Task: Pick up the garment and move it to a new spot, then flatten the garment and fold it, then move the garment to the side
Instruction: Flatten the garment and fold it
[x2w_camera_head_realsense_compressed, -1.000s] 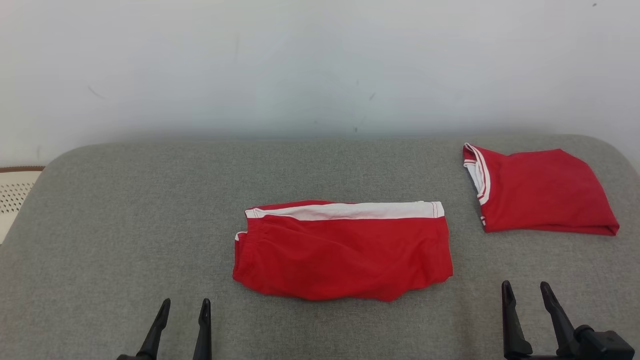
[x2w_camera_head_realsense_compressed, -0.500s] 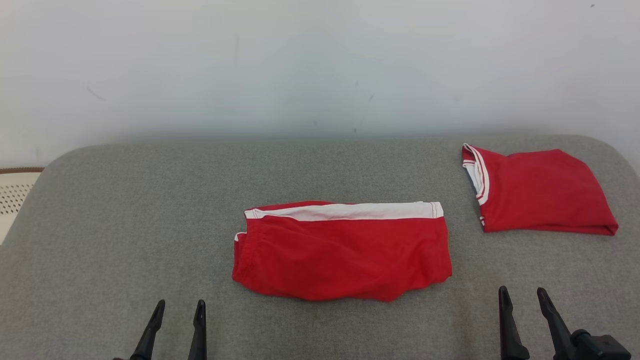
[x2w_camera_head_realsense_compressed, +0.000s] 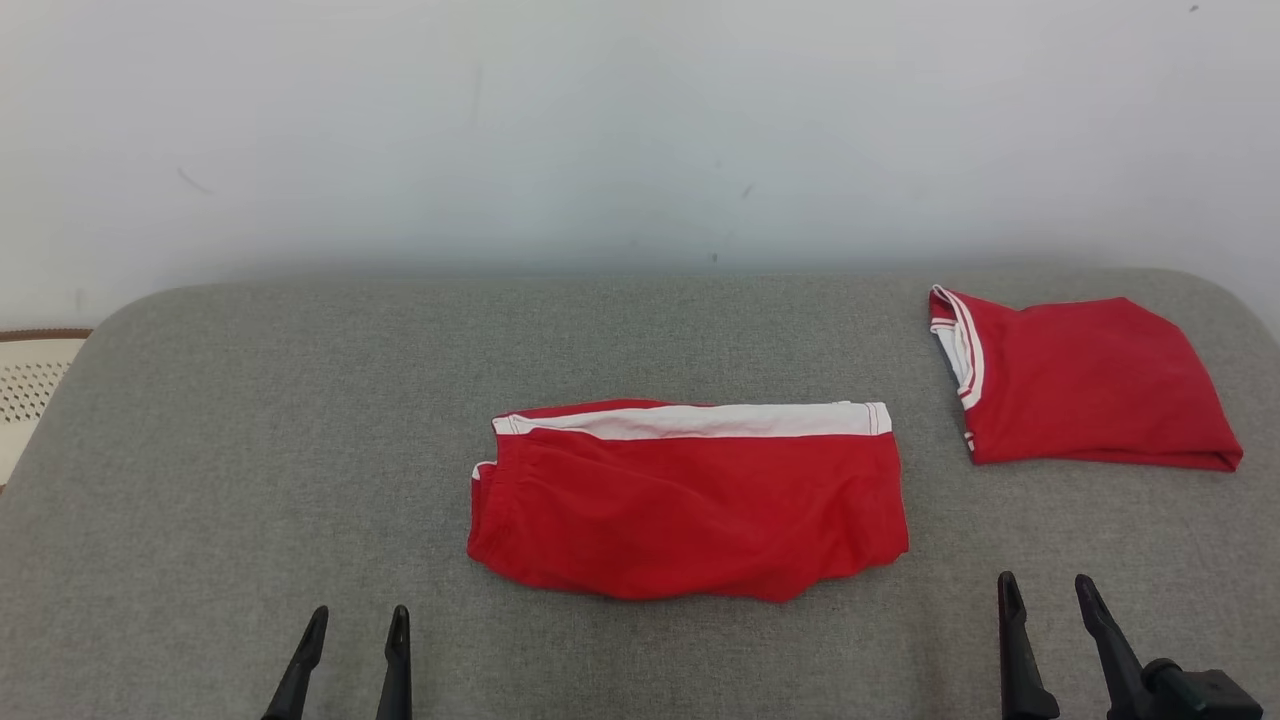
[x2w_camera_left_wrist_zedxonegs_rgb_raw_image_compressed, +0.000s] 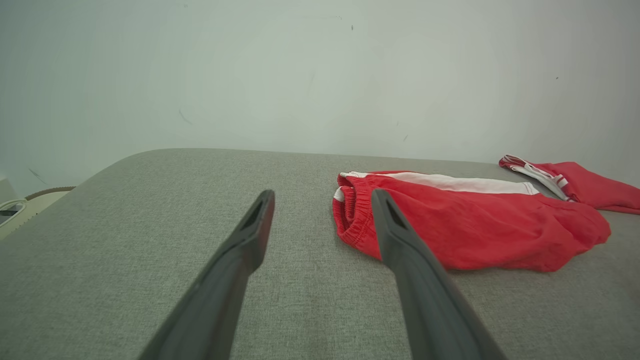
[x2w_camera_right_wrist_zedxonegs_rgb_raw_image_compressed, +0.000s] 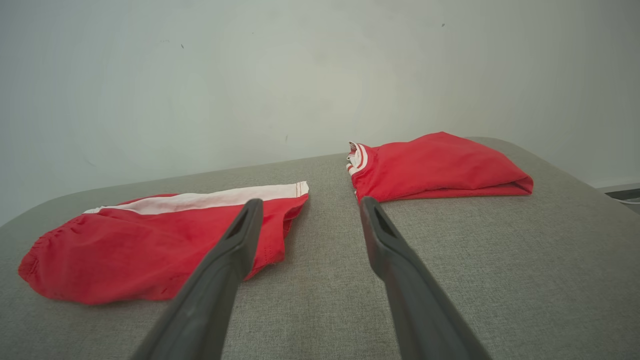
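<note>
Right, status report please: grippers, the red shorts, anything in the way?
Left gripper open, empty. Right gripper open, empty. Red shorts folded, lying centre of grey cushion, untouched. Folded red shirt far right, apart from shorts.

We see bright, soft, even light; the wall (x2w_camera_head_realsense_compressed: 640, 120) at twelve o'clock darkens toward its foot, and wrist views curve at edges.

Left gripper (x2w_camera_head_realsense_compressed: 358, 615) sits at 7 o'clock, right gripper (x2w_camera_head_realsense_compressed: 1045, 585) at 5, both spread wide, empty, fingers pointing toward 12.
</note>
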